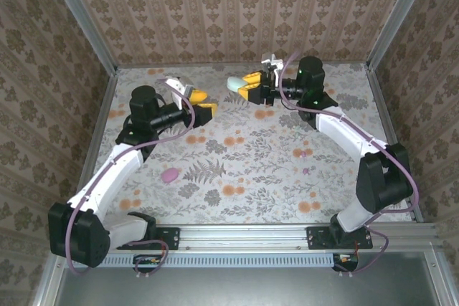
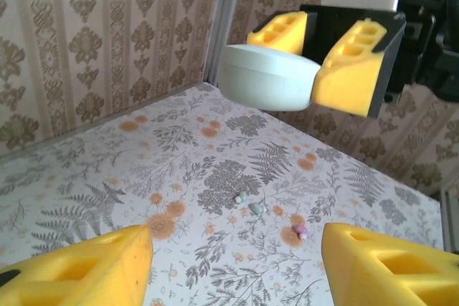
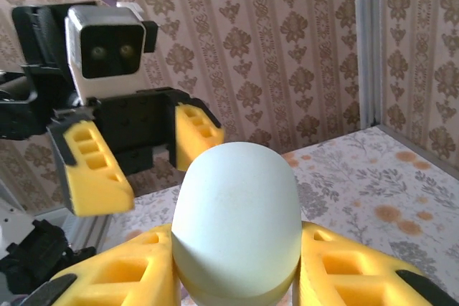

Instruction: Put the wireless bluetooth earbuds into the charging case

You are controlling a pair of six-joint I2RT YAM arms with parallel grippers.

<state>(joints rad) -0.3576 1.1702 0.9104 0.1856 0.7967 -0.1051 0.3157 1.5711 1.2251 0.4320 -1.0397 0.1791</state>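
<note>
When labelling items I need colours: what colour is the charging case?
Pale bluish-white, plain; the charging case shows best in the right wrist view.

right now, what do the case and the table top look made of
The case looks like smooth matte plastic, pale blue-white with a soft even sheen. The table top looks like a printed floral sheet, paper or vinyl; flat, no gloss.

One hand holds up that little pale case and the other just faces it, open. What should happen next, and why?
Probably the left hand eases forward to grip the free end of the case. The right hand holds it up, apparently closed; the left is open and empty facing it; small pieces, likely earbuds, lie on the table.
</note>
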